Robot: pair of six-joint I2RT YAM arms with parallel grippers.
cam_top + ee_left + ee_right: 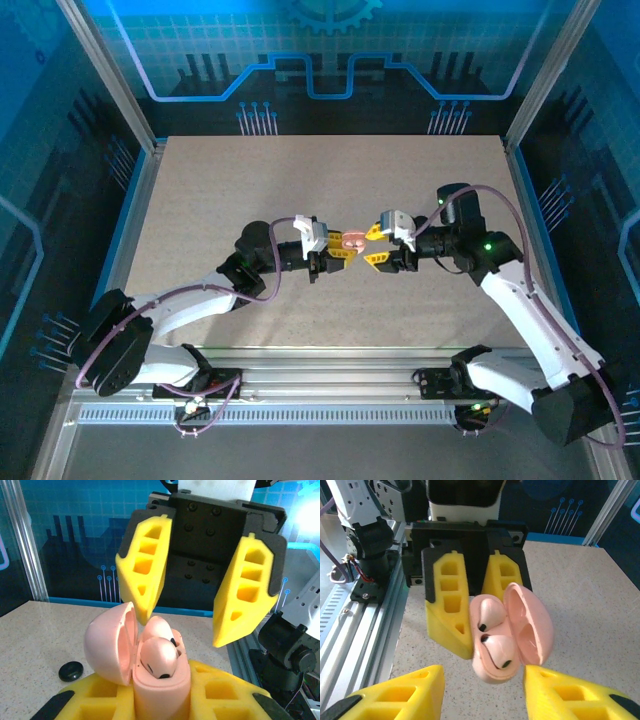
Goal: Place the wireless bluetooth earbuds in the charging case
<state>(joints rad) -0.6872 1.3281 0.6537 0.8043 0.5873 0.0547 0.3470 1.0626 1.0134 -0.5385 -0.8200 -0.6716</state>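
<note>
table [330, 190]: beige speckled | walls [200, 40]: blue circuit-print panels | posts [105, 70]: aluminium

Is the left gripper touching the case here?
Touching. In the left wrist view the case sits wedged between the left gripper's yellow fingers, which press against its body on both sides with no gap.

Speckled beige table [200, 200]; small black disc [71, 671], possibly a cap, lying on it.
</note>
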